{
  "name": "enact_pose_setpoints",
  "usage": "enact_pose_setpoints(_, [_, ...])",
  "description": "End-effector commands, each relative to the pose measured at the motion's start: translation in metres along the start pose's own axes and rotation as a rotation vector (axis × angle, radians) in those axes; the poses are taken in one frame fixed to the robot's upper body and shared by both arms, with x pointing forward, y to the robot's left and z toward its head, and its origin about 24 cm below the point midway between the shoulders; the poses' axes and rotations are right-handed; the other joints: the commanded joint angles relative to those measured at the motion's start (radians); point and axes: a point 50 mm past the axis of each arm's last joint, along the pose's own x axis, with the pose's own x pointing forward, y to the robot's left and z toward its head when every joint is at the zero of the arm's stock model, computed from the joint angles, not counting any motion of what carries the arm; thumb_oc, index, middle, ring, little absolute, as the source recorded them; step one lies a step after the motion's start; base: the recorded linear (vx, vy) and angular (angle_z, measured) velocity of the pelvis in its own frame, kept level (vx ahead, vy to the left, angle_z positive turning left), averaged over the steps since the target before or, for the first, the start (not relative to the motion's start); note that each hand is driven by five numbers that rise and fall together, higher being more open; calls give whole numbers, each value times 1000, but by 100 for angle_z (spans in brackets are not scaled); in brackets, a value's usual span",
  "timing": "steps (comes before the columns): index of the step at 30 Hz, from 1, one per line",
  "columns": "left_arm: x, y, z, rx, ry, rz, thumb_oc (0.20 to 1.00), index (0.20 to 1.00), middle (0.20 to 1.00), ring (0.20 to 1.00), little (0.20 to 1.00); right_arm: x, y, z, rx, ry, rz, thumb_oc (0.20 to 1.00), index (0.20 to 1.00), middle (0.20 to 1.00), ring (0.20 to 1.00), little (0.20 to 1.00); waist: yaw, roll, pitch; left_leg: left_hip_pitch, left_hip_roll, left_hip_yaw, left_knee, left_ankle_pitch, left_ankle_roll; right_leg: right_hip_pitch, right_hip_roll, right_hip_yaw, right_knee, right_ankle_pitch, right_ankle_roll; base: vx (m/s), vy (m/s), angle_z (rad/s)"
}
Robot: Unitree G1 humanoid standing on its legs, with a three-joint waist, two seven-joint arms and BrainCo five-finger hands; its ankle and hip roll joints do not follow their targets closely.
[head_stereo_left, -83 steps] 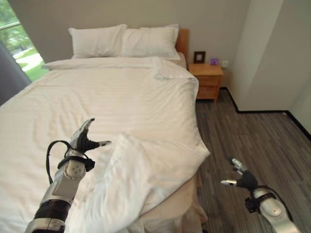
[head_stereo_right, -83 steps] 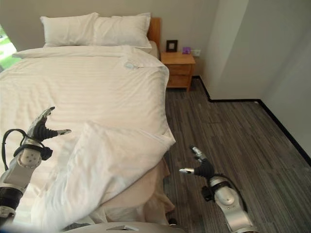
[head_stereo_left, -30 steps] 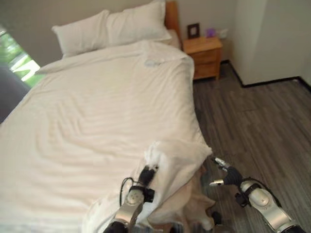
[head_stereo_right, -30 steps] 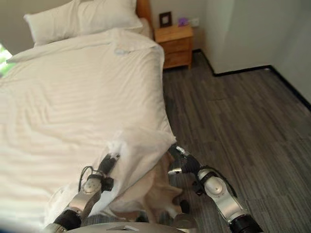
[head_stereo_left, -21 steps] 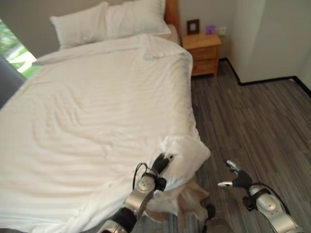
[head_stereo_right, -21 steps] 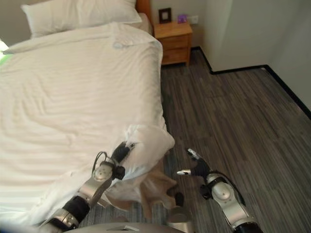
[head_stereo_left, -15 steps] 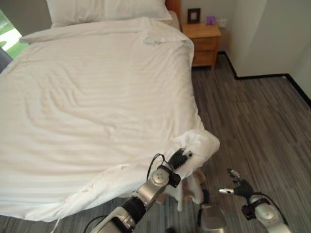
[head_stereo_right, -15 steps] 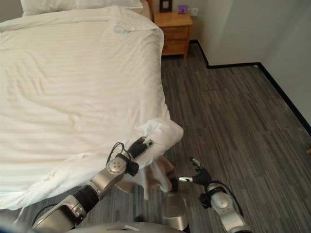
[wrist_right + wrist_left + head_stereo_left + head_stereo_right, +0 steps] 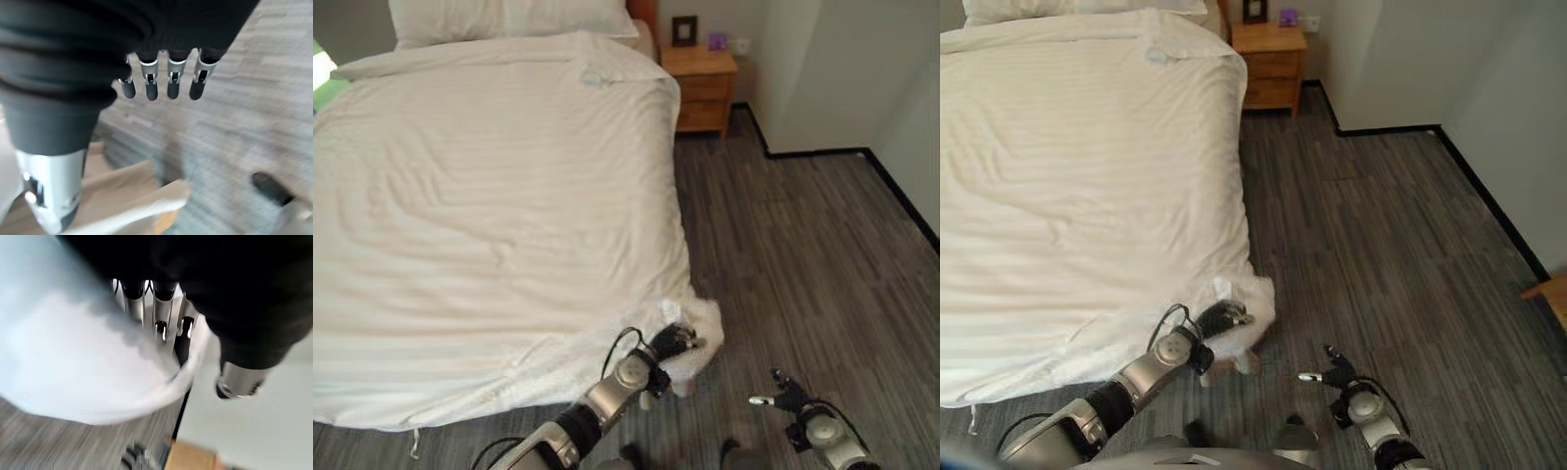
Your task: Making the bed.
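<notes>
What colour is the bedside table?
Light orange-brown wood; the bedside table shows best in the left eye view.

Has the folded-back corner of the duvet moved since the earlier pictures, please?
Yes. The left hand has pulled the duvet corner off the mattress top, down over the bed's foot corner.

No text, label, number or sign can be read anywhere. On the wooden nightstand (image 9: 702, 85) beside the bed's head stand a small dark picture frame (image 9: 684, 30) and a little purple object (image 9: 717, 41), both too small to show any print.
</notes>
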Motion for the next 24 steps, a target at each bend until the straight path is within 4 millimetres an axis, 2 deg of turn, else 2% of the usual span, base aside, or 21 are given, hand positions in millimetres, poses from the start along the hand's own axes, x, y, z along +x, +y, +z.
enact_pose_setpoints(1, [21, -69, 76, -64, -272, -253, 1000, 1000, 1000, 1000, 1000, 1, -12, 8, -30, -41, -44, 1000, 1000, 1000, 1000, 1000, -33, 44, -29, -40, -22, -45, -6, -29, 17, -1, -14, -9, 22, -88, 15, 10, -89, -17])
enact_pose_setpoints(3, [21, -79, 76, -46, -266, -305, 1000, 1000, 1000, 1000, 1000, 2, -16, 2, -9, -6, -62, 1000, 1000, 1000, 1000, 1000, -39, 48, -28, -37, -16, -46, -11, -16, 7, 14, -8, -23, 3, -91, 12, 4, -111, -4])
enact_pose_setpoints(6, [19, -83, 77, -59, -268, -338, 1000, 1000, 1000, 1000, 1000, 0, -22, -1, 9, 1, -85, 1000, 1000, 1000, 1000, 1000, -46, 49, -25, -33, -11, -56, -16, -7, -1, 26, 1, -39, -9, -95, 7, -5, -76, -5])
enact_pose_setpoints(11, [16, -78, 81, -161, -291, -341, 1000, 1000, 1000, 1000, 1000, 0, -31, -4, 8, 8, -123, 1000, 1000, 1000, 1000, 1000, -47, 52, -23, -26, -5, -64, -22, 6, -9, 41, 12, -57, -20, -95, 1, 3, -38, 8])
enact_pose_setpoints(13, [11, -68, 85, -205, -326, -324, 1000, 1000, 1000, 1000, 1000, -2, -35, 0, -15, -17, -144, 1000, 1000, 1000, 1000, 1000, -45, 52, -23, -23, -3, -68, -27, 10, -11, 44, 15, -65, -20, -94, 1, 18, -33, 15])
enact_pose_setpoints(14, [-4, -32, 86, -234, -398, -214, 1000, 1000, 1000, 1000, 1000, -5, -41, 8, -70, -75, -190, 1000, 1000, 1000, 1000, 1000, -26, 51, -22, -19, 0, -76, -31, 15, -15, 52, 19, -79, -21, -97, 0, 47, -24, 16])
enact_pose_setpoints(15, [-8, -16, 86, -250, -420, -144, 1000, 1000, 1000, 1000, 1000, -6, -44, 15, -83, -108, -211, 1000, 1000, 1000, 1000, 1000, -17, 51, -22, -16, -1, -82, -32, 14, -16, 58, 19, -84, -20, -102, 0, 37, -19, 7])
enact_pose_setpoints(16, [-8, -15, 86, -249, -419, -143, 1000, 1000, 1000, 1000, 1000, -5, -43, 15, -83, -109, -210, 1000, 1000, 1000, 1000, 1000, -18, 51, -24, -20, 0, -82, -32, 17, -16, 54, 20, -84, -21, -98, -1, 48, 5, 4])
enact_pose_setpoints(17, [-18, 13, 84, -267, -449, -23, 1000, 1000, 1000, 1000, 1000, -7, -51, 27, -88, -162, -255, 1000, 1000, 1000, 1000, 1000, 0, 51, -24, -15, -2, -93, -34, 15, -16, 64, 21, -96, -18, -106, -1, 48, 5, 12])
enact_pose_setpoints(19, [-40, 45, 68, -285, -457, 126, 1000, 1000, 1000, 1000, 1000, -13, -67, 45, -103, -246, -328, 1000, 1000, 1000, 1000, 1000, 20, 49, -29, -16, -3, -105, -36, 16, -16, 68, 23, -108, -18, -109, -3, 51, 9, 29])
enact_pose_setpoints(20, [-41, 45, 67, -285, -456, 127, 1000, 1000, 1000, 1000, 1000, -13, -67, 45, -103, -246, -327, 1000, 1000, 1000, 1000, 1000, 19, 49, -32, -19, -3, -105, -37, 19, -16, 65, 24, -109, -19, -106, -4, 21, 15, 29])
enact_pose_setpoints(21, [-52, 57, 58, -298, -451, 187, 1000, 1000, 1000, 1000, 1000, -16, -72, 54, -107, -288, -351, 1000, 1000, 1000, 1000, 1000, 28, 49, -35, -20, -3, -108, -38, 20, -16, 67, 24, -115, -19, -107, -4, 31, 18, 33])
enact_pose_setpoints(22, [-70, 76, 40, -321, -431, 303, 1000, 1000, 1000, 1000, 1000, -31, -102, 57, -89, -338, -420, 1000, 1000, 1000, 1000, 1000, 34, 43, -41, -21, -4, -112, -40, 20, -17, 68, 25, -122, -19, -106, -2, 58, 30, 26])
enact_pose_setpoints(23, [-81, 84, 31, -299, -415, 340, 1000, 1000, 1000, 1000, 1000, -35, -113, 53, -68, -345, -452, 1000, 1000, 1000, 1000, 1000, 40, 40, -42, -18, -5, -116, -40, 16, -17, 73, 24, -126, -18, -110, 0, 82, 31, 19])
enact_pose_setpoints(24, [-101, 96, 8, -270, -354, 435, 1000, 1000, 1000, 1000, 1000, -33, -115, 57, 7, -372, -445, 1000, 1000, 1000, 1000, 1000, 66, 36, -50, -22, -5, -125, -43, 15, -17, 77, 23, -143, -20, -110, 0, 57, 22, 8])
